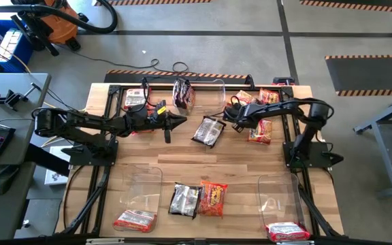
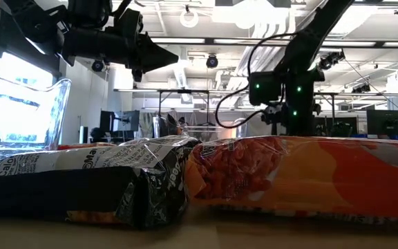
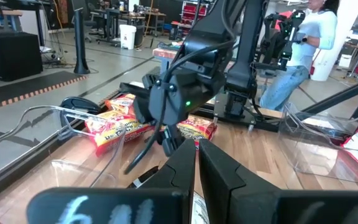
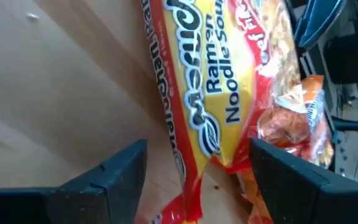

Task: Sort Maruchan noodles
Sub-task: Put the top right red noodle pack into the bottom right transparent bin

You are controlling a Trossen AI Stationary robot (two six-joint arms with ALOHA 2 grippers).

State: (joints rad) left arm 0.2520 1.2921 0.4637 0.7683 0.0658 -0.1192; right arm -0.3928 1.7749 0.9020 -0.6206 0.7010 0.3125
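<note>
Maruchan noodle packets lie scattered on the wooden table (image 1: pixel 250 170). A red-and-yellow packet (image 4: pixel 216 87) lies flat at the far right, with an orange one (image 4: pixel 294 118) behind it. My right gripper (image 4: pixel 197 171) slants down over it, open, one finger on either side of the packet's near end. My left gripper (image 1: pixel 181 122) hangs level above the table's middle, shut and holding nothing. A black packet (image 1: pixel 208 131) lies between the two grippers. A black packet (image 2: pixel 81 183) and an orange packet (image 2: pixel 302 173) lie side by side at the front. My right gripper's open fingers (image 4: pixel 126 168) stand on either side of the red-and-yellow packet's near end (image 4: pixel 194 146), coming slanting from above. Whether they touch the packet I cannot tell. The packet lies flat on the table.
Clear bins stand at the front left (image 1: pixel 141 187) and front right (image 1: pixel 281 201), each with a red-and-white packet inside; another clear bin (image 1: pixel 213 87) stands at the far edge. More packets lie at the far left (image 1: pixel 136 99) and far middle (image 1: pixel 182 94). A person (image 3: pixel 303 43) stands beyond the table.
</note>
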